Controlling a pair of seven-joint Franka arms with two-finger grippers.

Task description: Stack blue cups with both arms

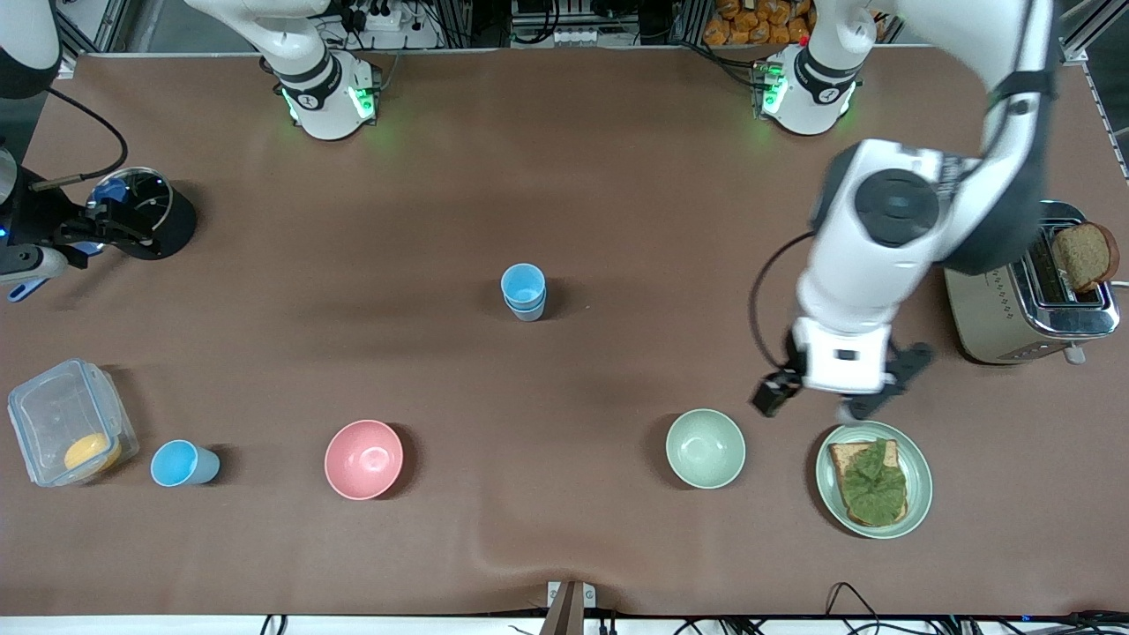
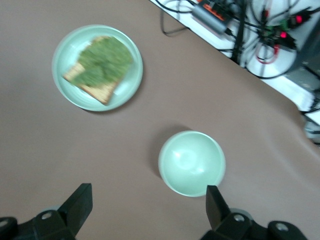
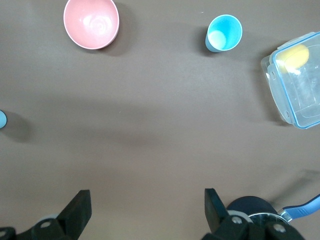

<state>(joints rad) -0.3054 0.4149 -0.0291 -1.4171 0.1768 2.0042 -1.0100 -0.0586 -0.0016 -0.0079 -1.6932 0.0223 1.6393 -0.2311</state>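
Note:
Two blue cups (image 1: 524,292) stand nested one in the other at the middle of the table; an edge of them shows in the right wrist view (image 3: 1,120). A third blue cup (image 1: 181,463) (image 3: 223,33) stands upright by itself toward the right arm's end, nearer the front camera. My left gripper (image 1: 847,407) (image 2: 147,207) hangs open and holds nothing, over the table between the pale green bowl (image 2: 192,162) and the plate. My right gripper (image 1: 97,231) (image 3: 145,210) is open with nothing in it, up over the table beside a black pot.
A pink bowl (image 1: 363,459) and a pale green bowl (image 1: 705,448) sit nearer the front camera. A plate of toast with greens (image 1: 917,494), a toaster with bread (image 1: 1032,304), a clear container (image 1: 66,423) and a lidded black pot (image 1: 145,212) stand at the table's ends.

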